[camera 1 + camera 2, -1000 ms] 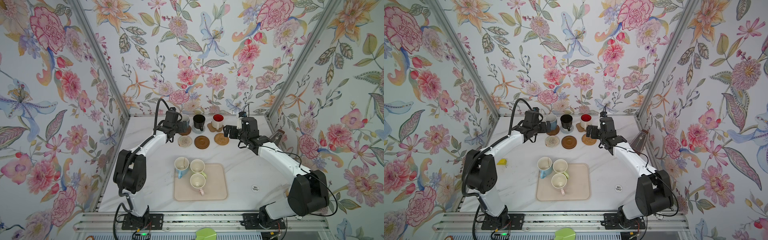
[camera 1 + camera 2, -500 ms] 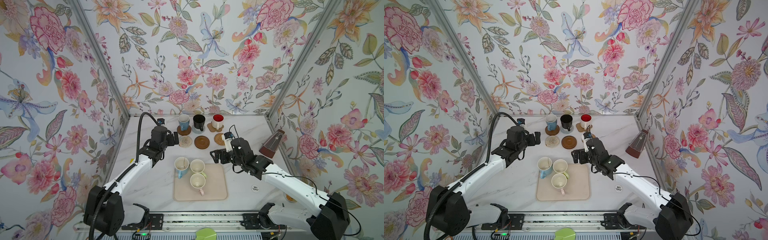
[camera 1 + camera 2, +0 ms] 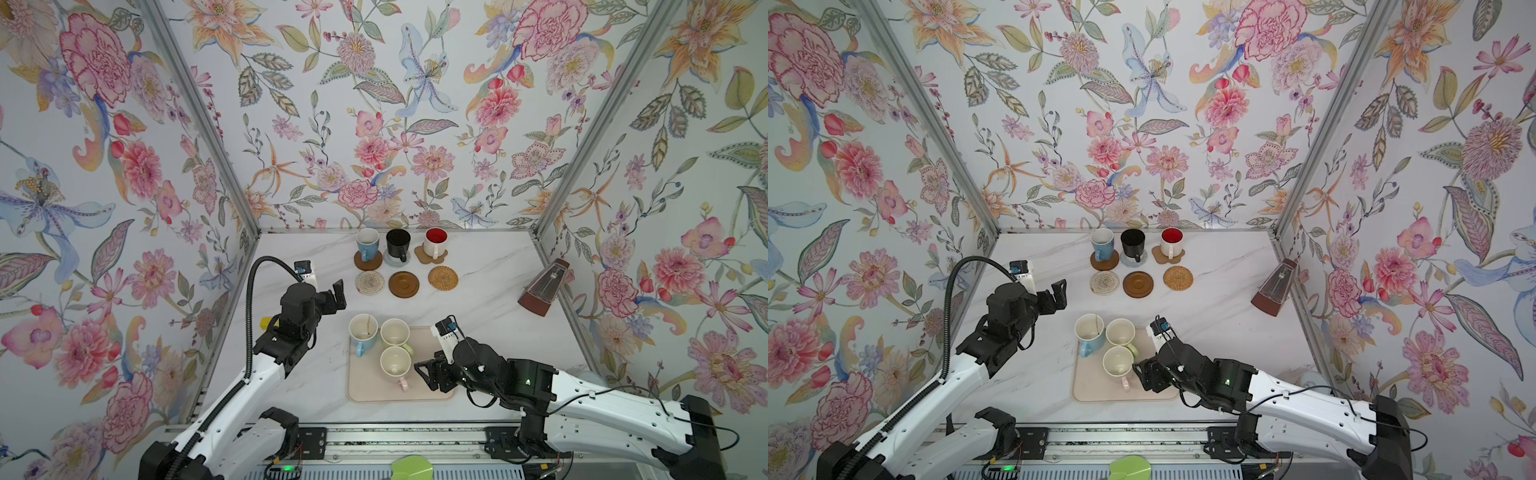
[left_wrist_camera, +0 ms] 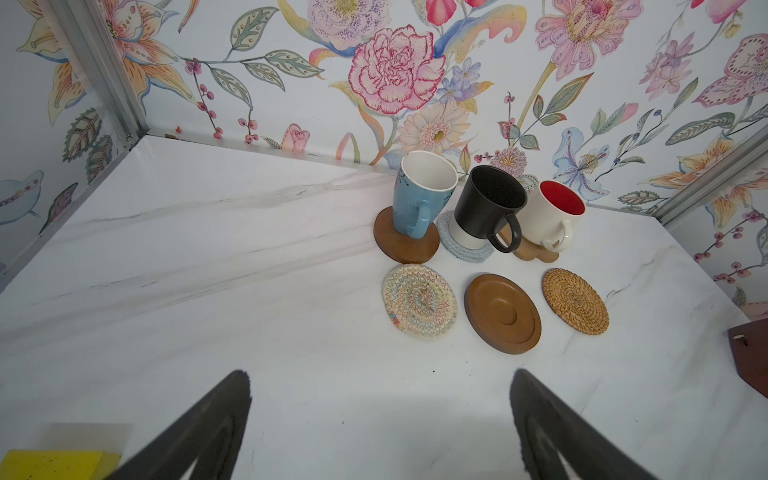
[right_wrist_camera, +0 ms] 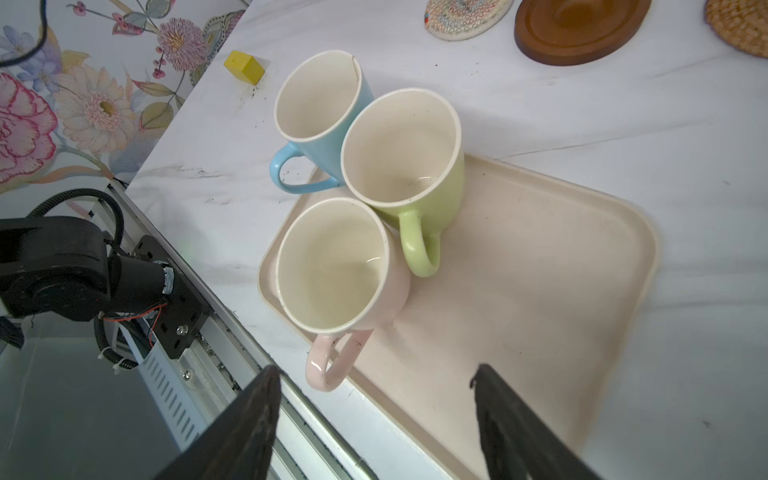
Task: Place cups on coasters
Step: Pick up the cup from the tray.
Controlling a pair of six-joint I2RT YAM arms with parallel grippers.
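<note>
At the back, a light blue cup point(image 3: 367, 243), a black cup point(image 3: 398, 244) and a white cup with red inside point(image 3: 435, 242) each stand on a coaster. In front of them lie three bare coasters: cream woven point(image 3: 369, 282), dark brown point(image 3: 404, 284) and golden rattan point(image 3: 443, 277). A second light blue cup point(image 3: 363, 332), a pale green cup point(image 3: 395, 333) and a pale pink cup point(image 5: 336, 266) cluster at the beige tray point(image 3: 432, 390). My right gripper point(image 5: 374, 374) is open just right of the pink cup and its handle point(image 5: 328, 365). My left gripper point(image 3: 338, 297) hangs open left of the woven coaster, holding nothing.
A brown metronome point(image 3: 540, 293) leans at the right wall. A small yellow block point(image 3: 266, 322) lies by the left wall, under my left arm. Flowered walls close in three sides, and a metal rail point(image 3: 395, 432) runs along the front edge.
Both arms have pulled back from the rear row of cups. The right gripper came down to the tray beside the pink cup with its jaws somewhat narrower. The left gripper drew back left.
</note>
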